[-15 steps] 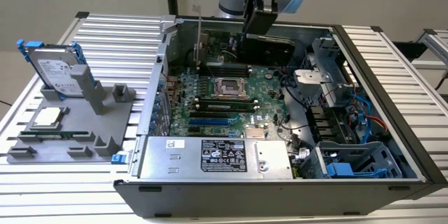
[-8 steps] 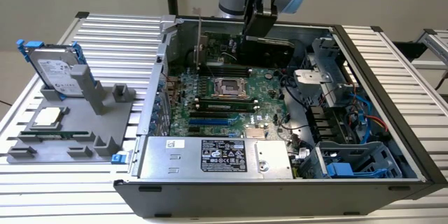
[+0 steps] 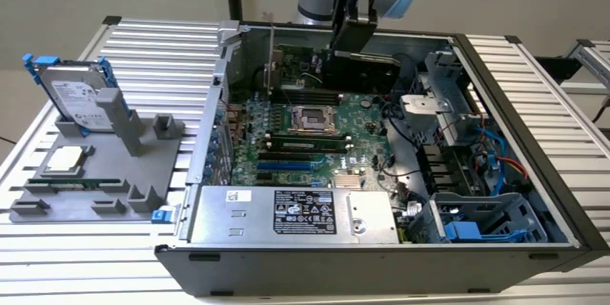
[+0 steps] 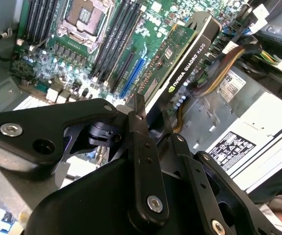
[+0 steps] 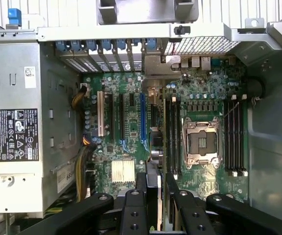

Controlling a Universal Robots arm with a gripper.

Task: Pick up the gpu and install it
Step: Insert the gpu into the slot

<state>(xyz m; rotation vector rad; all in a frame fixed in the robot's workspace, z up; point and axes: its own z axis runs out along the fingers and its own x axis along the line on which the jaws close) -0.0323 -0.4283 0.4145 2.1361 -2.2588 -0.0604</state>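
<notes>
Gripper (image 4: 148, 125) linkage nearest lens, fingers clamped on gpu (image 4: 180, 58), card edge-on above motherboard (image 4: 146, 29) inside open case (image 3: 515, 105). We judge transport done, insertion in hand. We need card edge aligned over blue slot (image 5: 142, 117), bracket toward rear openings, then straight press.

A ribbed silver table (image 3: 143, 41) of slatted metal profiles carries everything. In the exterior view, an open black computer case (image 3: 381, 269) is set on it from the centre toward 3 o'clock. At 9 o'clock, a grey parts holder (image 3: 96, 194) is laid directly on the slats, just beside the case. A second slatted surface (image 3: 596, 62) is seen at 2 o'clock.
</notes>
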